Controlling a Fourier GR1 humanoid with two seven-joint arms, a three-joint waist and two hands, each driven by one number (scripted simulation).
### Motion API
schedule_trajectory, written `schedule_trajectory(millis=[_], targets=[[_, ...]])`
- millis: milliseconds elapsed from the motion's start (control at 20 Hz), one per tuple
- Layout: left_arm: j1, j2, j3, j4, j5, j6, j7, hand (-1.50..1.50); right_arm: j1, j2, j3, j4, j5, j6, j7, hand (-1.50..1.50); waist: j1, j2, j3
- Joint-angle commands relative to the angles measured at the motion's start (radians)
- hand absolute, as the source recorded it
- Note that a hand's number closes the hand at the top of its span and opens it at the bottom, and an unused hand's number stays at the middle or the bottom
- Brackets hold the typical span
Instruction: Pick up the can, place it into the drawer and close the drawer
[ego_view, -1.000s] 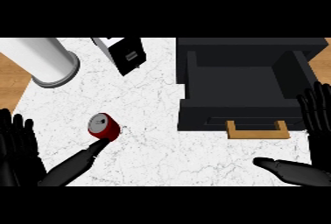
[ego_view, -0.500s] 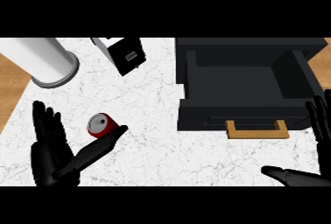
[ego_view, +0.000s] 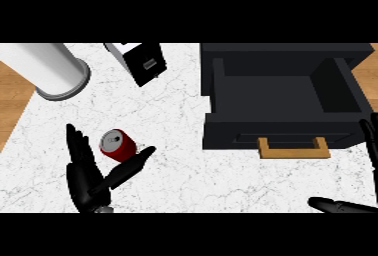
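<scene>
Left hand (ego_view: 87, 177) spread open just beside red can (ego_view: 118, 145), thumb under it, fingers at its left; can upright on white counter (ego_view: 177, 130), well apart from open black drawer (ego_view: 284, 100); right hand (ego_view: 367, 135) open at right edge

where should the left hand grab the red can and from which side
Probably round its curved side wall. The can stands upright, silver top up-left, between the left hand's open fingers and thumb, so closing from the lower left where the hand sits looks simplest.
</scene>
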Motion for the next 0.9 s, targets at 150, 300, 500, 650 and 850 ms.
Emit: schedule_trajectory(millis=[150, 300, 500, 650, 850], targets=[[-0.008, 0.000, 0.104, 0.164, 0.236, -0.012, -0.256, -1.50, 0.021, 0.011, 0.010, -0.004, 0.028, 0.011, -0.004, -1.50, 0.001, 0.000, 0.000], [-0.055, 0.000, 0.068, 0.282, 0.290, 0.052, -0.321, -1.50, 0.017, -0.011, -0.060, 0.008, -0.049, 0.040, -0.012, -1.50, -0.001, 0.000, 0.000], [-0.042, 0.000, 0.064, 0.337, 0.405, 0.040, -0.445, -1.50, 0.018, -0.029, -0.060, -0.100, -0.029, 0.023, 0.102, -1.50, -0.001, 0.000, 0.000], [-0.032, 0.000, 0.054, 0.422, 0.548, 0.050, -0.610, -1.50, -0.021, -0.029, -0.084, -0.067, -0.045, 0.020, 0.075, -1.50, 0.000, 0.000, 0.000], [-0.115, 0.000, 0.201, 0.553, 0.562, -0.095, -0.623, -1.50, 0.007, -0.033, -0.117, -0.044, -0.080, 0.062, 0.044, -1.50, 0.000, 0.001, 0.000]])
